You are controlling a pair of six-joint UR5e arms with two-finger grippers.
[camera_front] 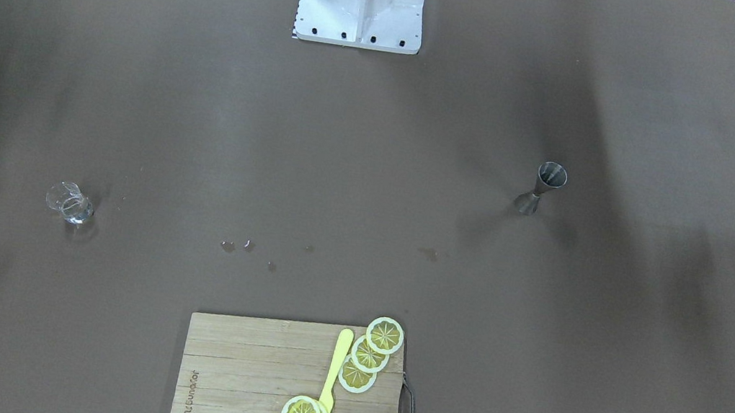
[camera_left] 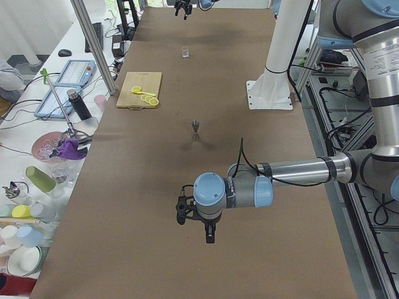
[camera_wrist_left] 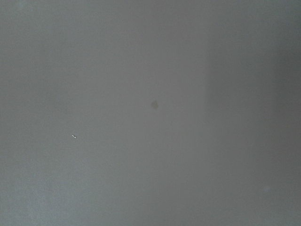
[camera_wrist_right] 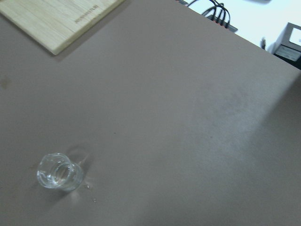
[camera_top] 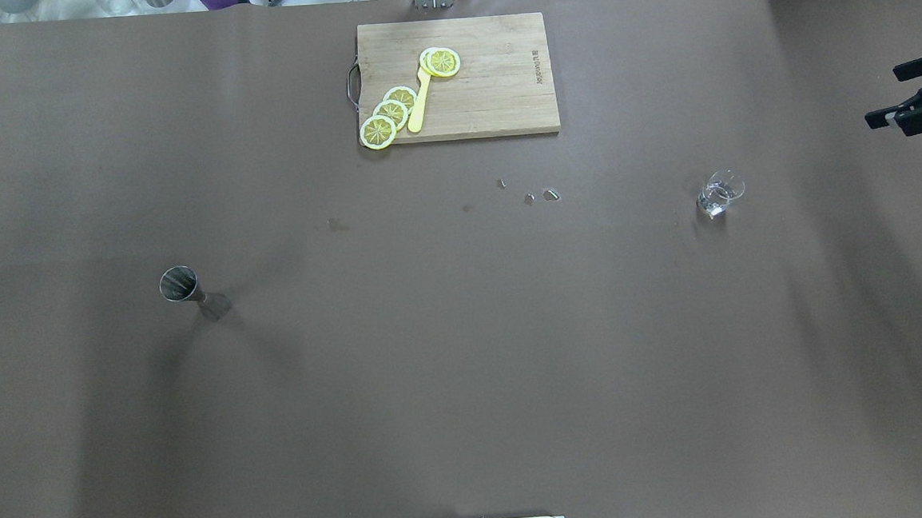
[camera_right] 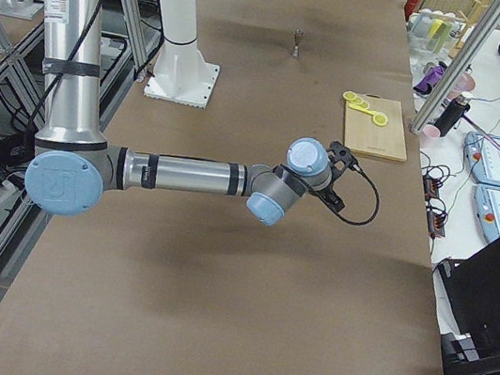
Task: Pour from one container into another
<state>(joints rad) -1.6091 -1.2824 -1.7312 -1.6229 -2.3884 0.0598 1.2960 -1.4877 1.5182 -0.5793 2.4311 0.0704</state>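
Nearest the front-facing camera lay a pale bamboo cutting board (camera_front: 253, 386) with a metal handle on one short side. On it were round yellow lemon slices (camera_front: 368, 355): three overlapped in a row by the handle corner, the end one sticking out over the board's edge. More slices sat at one end of a flat yellow plastic utensil (camera_front: 335, 366).

Beyond the board, a few small wet spots (camera_front: 238, 245) marked the brown-covered table (camera_front: 374, 164). A steel double-cone jigger (camera_front: 544, 188) stood upright on the robot's left half. A small clear glass (camera_front: 69, 202) stood upright on the right half, well apart from the jigger. Nothing touched either vessel.

Out past the glass, at the table's right end, the right gripper (camera_top: 891, 95) hung over the surface. Its black fingers were spread apart and held nothing. Its wrist camera looked down on the glass from one side.

Over the table's left end, well apart from the jigger, hung the left gripper (camera_left: 209, 233). Its fingers were spread apart. Its wrist camera showed only bare brown surface.
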